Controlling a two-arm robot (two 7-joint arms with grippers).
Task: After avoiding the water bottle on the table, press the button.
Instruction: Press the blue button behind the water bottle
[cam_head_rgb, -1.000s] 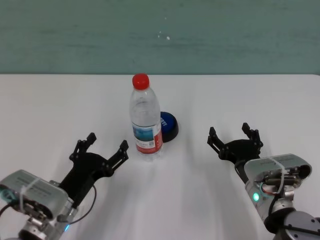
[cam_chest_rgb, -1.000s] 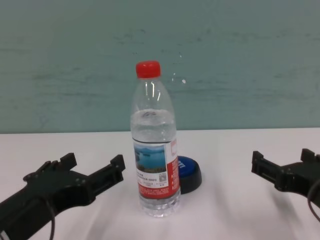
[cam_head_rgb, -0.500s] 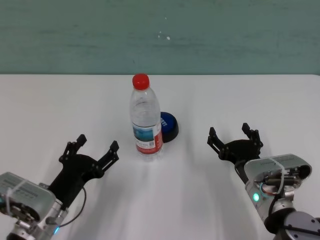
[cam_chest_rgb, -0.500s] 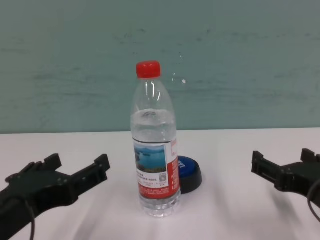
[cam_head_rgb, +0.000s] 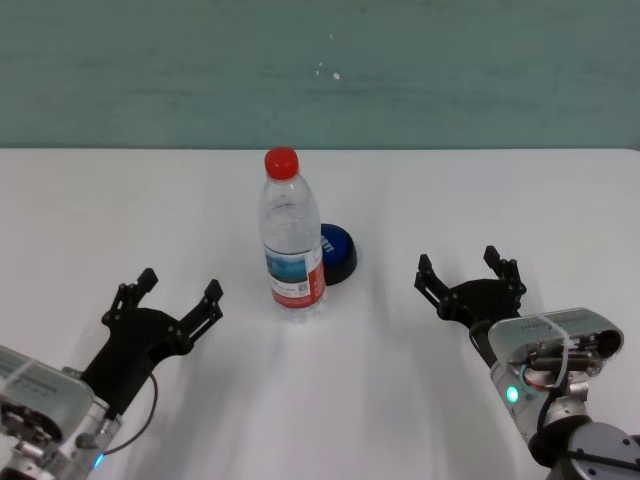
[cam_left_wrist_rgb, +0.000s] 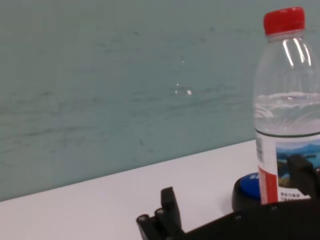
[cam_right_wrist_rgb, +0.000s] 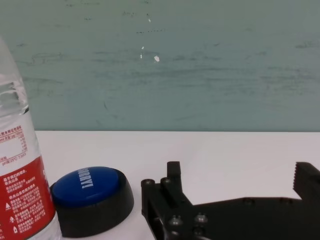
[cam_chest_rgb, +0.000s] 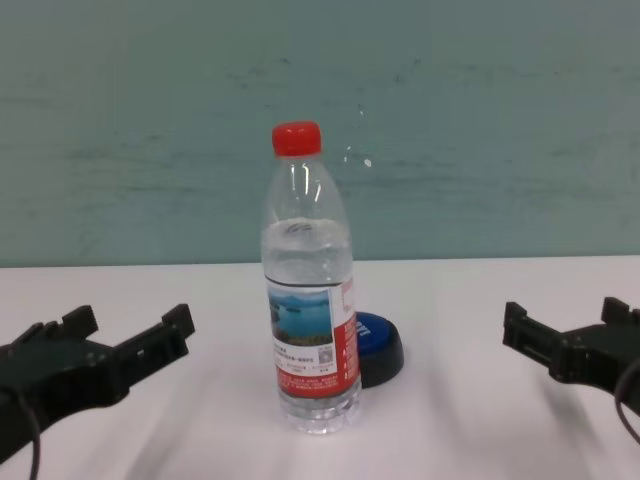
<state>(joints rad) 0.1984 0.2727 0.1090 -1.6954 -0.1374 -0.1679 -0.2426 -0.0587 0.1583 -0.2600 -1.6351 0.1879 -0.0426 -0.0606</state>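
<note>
A water bottle (cam_head_rgb: 293, 236) stands upright near the middle of the white desk (cam_head_rgb: 480, 200), clear plastic with a red cap and a red-and-white label bearing a blue landscape. Just behind it and a little toward the robot's right sits the button (cam_head_rgb: 337, 254), a low round piece with a blue domed top on a black base; in the chest view the bottle (cam_chest_rgb: 307, 290) covers the button's (cam_chest_rgb: 379, 344) left part, and the two stand so close that whether they touch cannot be told. The left gripper (cam_head_rgb: 164, 304) hangs low over the desk to the left of the bottle, apart from it, its jaws spread open and holding nothing, the tips pointing forward and slightly toward the bottle. In the left wrist view the bottle (cam_left_wrist_rgb: 288, 107) rises beyond that gripper's black fingers (cam_left_wrist_rgb: 165, 215), with the button (cam_left_wrist_rgb: 248, 190) peeking out beside its base. The right gripper (cam_head_rgb: 468, 275) rests low over the desk on the right side, well apart from both bottle and button, its jaws also open and empty. The right wrist view shows the button (cam_right_wrist_rgb: 92, 197) beside the bottle's label (cam_right_wrist_rgb: 22, 197), with white lettering on the blue dome.
</note>
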